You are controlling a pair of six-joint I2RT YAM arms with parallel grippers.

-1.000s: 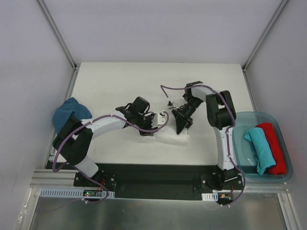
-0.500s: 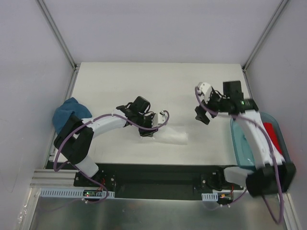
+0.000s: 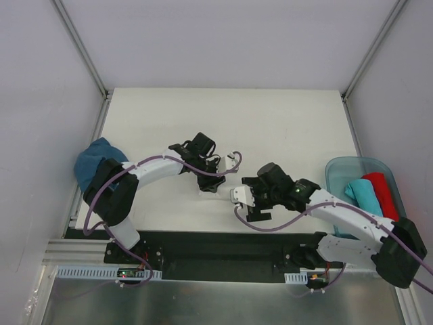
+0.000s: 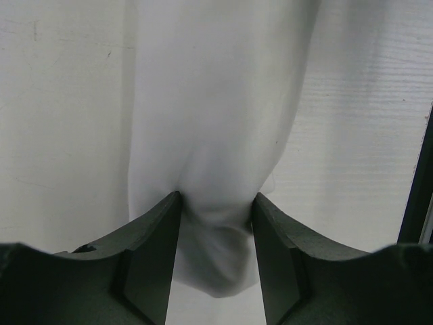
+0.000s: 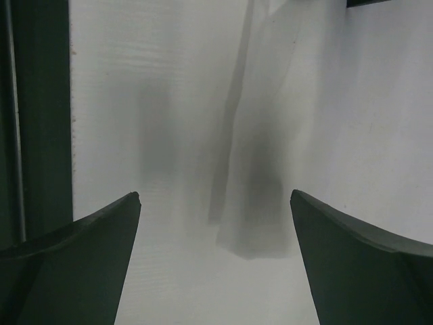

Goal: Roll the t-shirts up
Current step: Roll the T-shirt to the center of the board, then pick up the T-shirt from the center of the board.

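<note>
The white t-shirt (image 3: 223, 189) lies as a narrow bundle near the table's front middle; no print shows. My left gripper (image 3: 208, 184) is shut on its left end, and in the left wrist view the white cloth (image 4: 216, 135) is pinched between the fingers with the gripper (image 4: 216, 196) low on the table. My right gripper (image 3: 247, 200) is open and empty at the bundle's right end, over the white cloth in the right wrist view (image 5: 215, 196). The dark blue t-shirt (image 3: 95, 162) is bunched at the table's left edge. The teal t-shirt (image 3: 365, 203) and red t-shirt (image 3: 385, 196) lie rolled in the bin.
A clear blue-green plastic bin (image 3: 335, 169) stands off the table's right side. The black base strip (image 3: 203, 244) runs along the near edge, close to my right gripper. White walls and metal posts surround the table.
My right arm has swung from the back right, near the bin, down to the front middle beside the white t-shirt's right end. My left gripper keeps its hold and has barely moved.
</note>
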